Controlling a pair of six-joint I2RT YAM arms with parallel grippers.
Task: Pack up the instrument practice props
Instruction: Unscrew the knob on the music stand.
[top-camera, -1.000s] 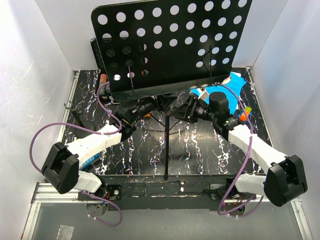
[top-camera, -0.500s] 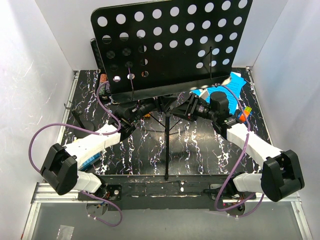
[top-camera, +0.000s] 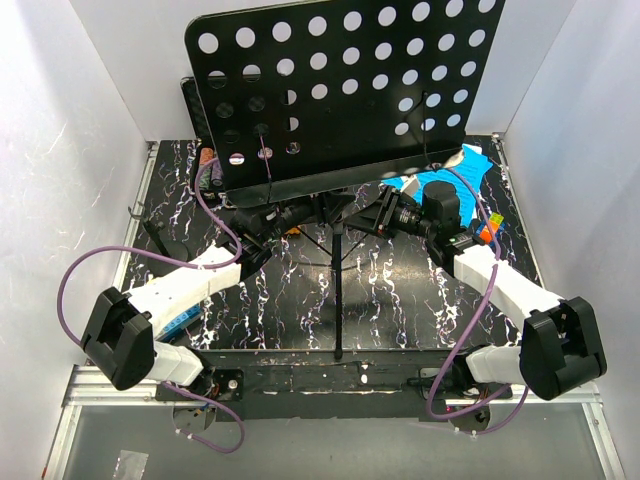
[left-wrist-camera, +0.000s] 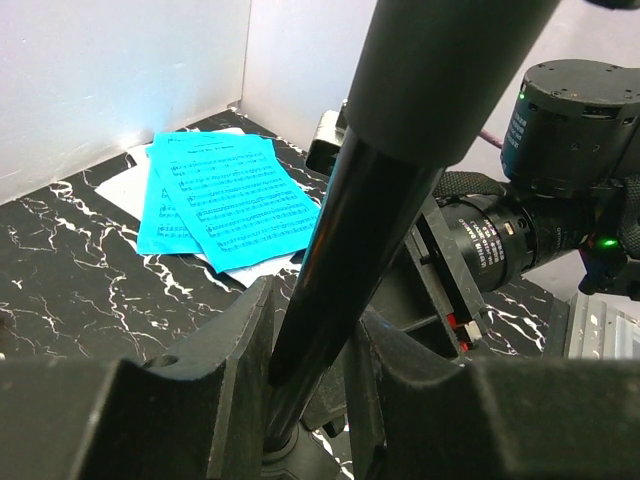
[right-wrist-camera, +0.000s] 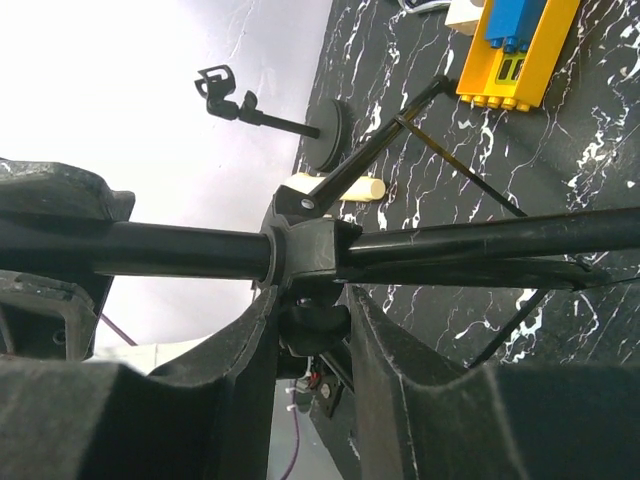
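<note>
Here, white walls (top-camera: 70, 150) enclose the marbled tabletop (top-camera: 400, 300) under the music stand (top-camera: 340, 90)

Tabletop (top-camera: 400, 300): black with white marble veining, white walls close on three sides of it.
Middle: the music stand (top-camera: 330, 155) rests here on its tripod legs (top-camera: 338, 300). They splay out over the surface, and one runs straight toward me to the near edge.
Far right corner: blue sheet-music pages (left-wrist-camera: 230, 195) lie flat and overlapping, with a white sheet showing under them.
Right side: a small multicoloured cube (top-camera: 488, 230) sits near those pages.
By my left wall: the round-based mic stand (right-wrist-camera: 290, 125); it is upright.
Beside that base: the cream microphone (right-wrist-camera: 350, 188), lying down.
Apart from both: a yellow toy block (right-wrist-camera: 510, 45) with a blue piece on top.
</note>
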